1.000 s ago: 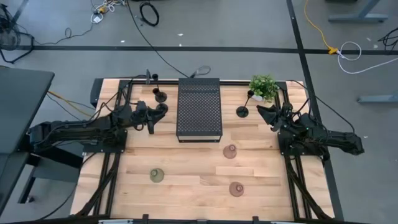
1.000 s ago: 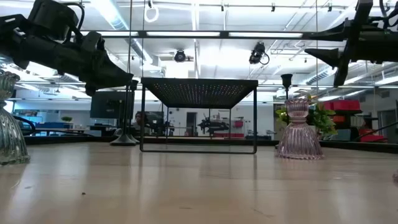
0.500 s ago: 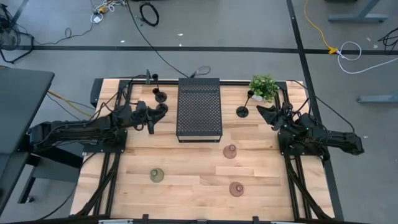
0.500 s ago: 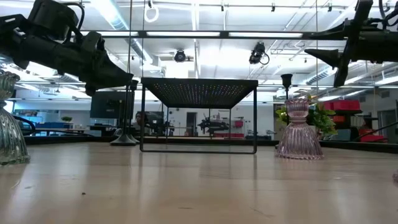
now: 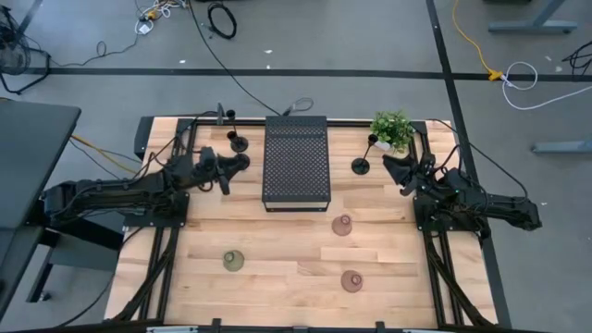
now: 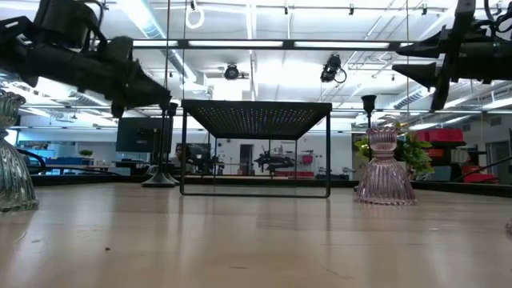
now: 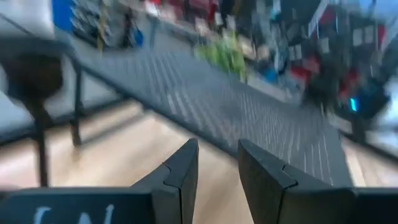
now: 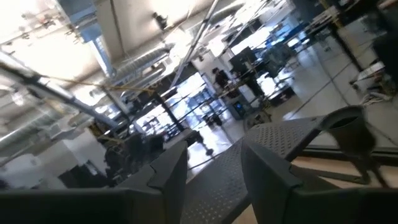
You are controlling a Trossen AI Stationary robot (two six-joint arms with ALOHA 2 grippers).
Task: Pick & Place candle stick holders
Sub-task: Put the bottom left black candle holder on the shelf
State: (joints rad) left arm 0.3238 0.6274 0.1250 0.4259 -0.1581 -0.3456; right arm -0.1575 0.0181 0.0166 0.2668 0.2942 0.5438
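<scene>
Three black thin-stemmed holders stand on their round bases at the table's far side: two at the far left and one by the plant. An olive dome holder and two reddish-brown ones sit on the near half. My left gripper hovers open and empty, left of the black perforated block, near the left black holder. My right gripper hovers open and empty just right of the right black holder.
The perforated block stands on thin legs in the middle of the far half. A small green potted plant is at the far right, close behind the right black holder. Bare wood lies between the dome holders.
My left gripper has risen a little. My right gripper has not moved. No holder has moved.
</scene>
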